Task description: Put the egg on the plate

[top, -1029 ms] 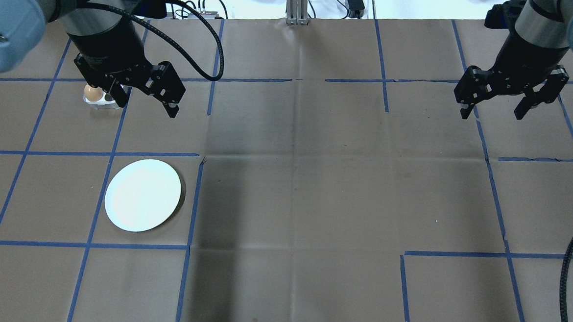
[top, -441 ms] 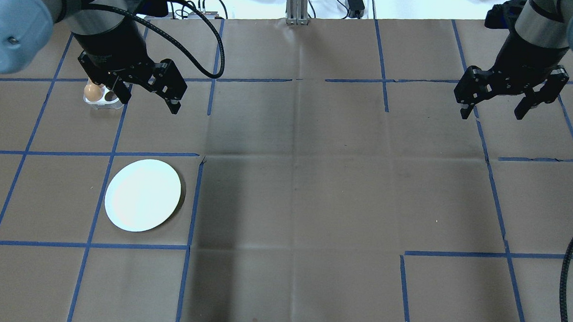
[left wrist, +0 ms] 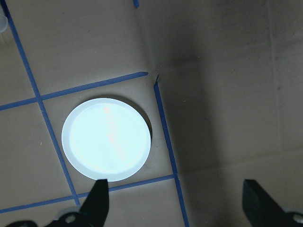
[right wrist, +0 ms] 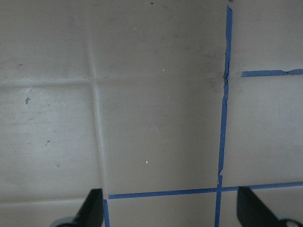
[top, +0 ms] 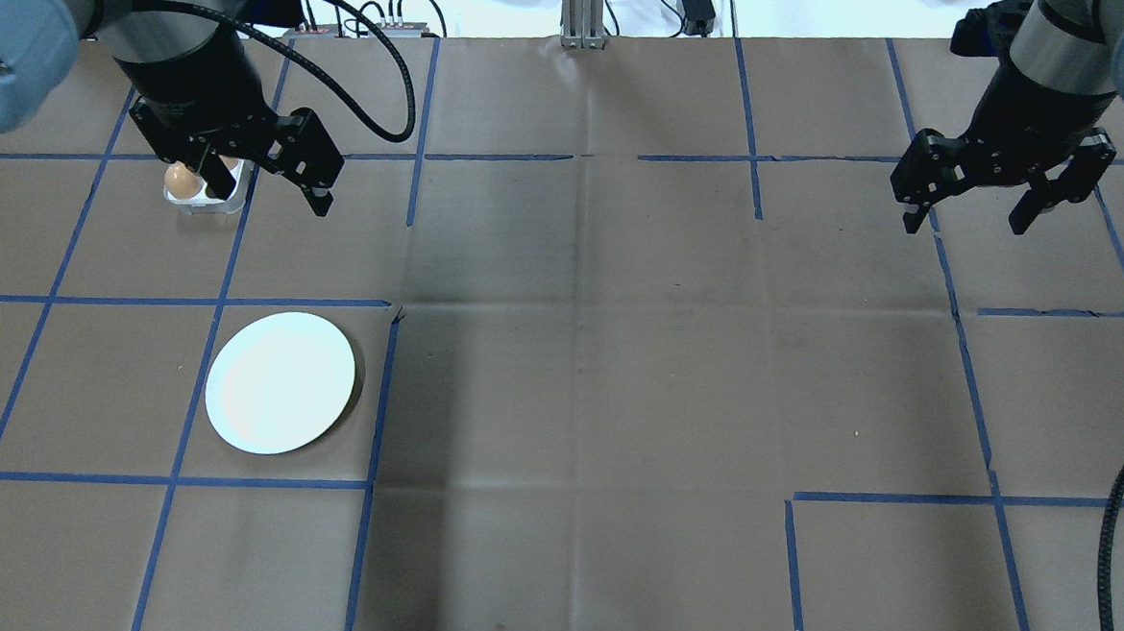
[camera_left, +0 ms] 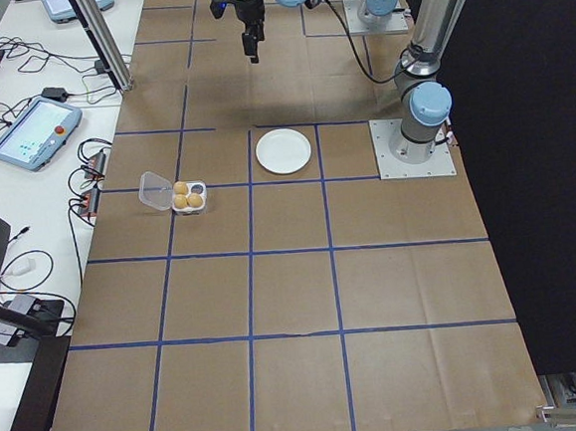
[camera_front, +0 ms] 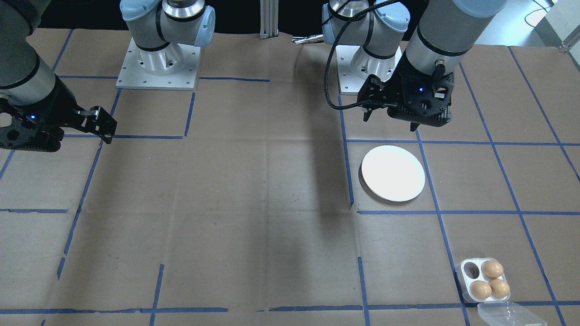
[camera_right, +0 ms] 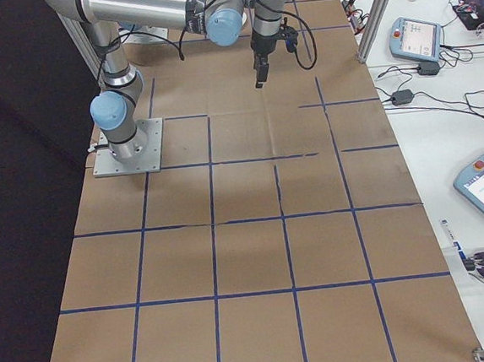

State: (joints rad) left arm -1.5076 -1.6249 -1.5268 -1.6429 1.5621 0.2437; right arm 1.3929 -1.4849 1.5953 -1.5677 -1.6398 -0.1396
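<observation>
Three brown eggs [camera_front: 492,268] sit in a small white four-cup tray [camera_front: 466,281] with one cup empty; the overhead view shows one egg [top: 180,180] beside my left arm. The white plate [top: 279,382] [camera_front: 393,173] [left wrist: 106,139] lies bare on the brown paper, nearer the robot than the tray. My left gripper [top: 266,189] [camera_front: 389,123] [left wrist: 177,203] hangs open and holds nothing, high above the table beside the plate. My right gripper [top: 964,226] [right wrist: 173,210] is open and holds nothing, far off on the other side of the table.
The tray's clear lid [camera_front: 512,314] lies open beside it at the table's far edge. Blue tape lines [top: 384,398] grid the paper. Cables and pendants [camera_left: 32,131] lie on the white bench beyond the table. A black cable [top: 1113,537] loops in at the right.
My left gripper has shifted a little to the left and stayed open. The right arm, plate and eggs have not moved.
</observation>
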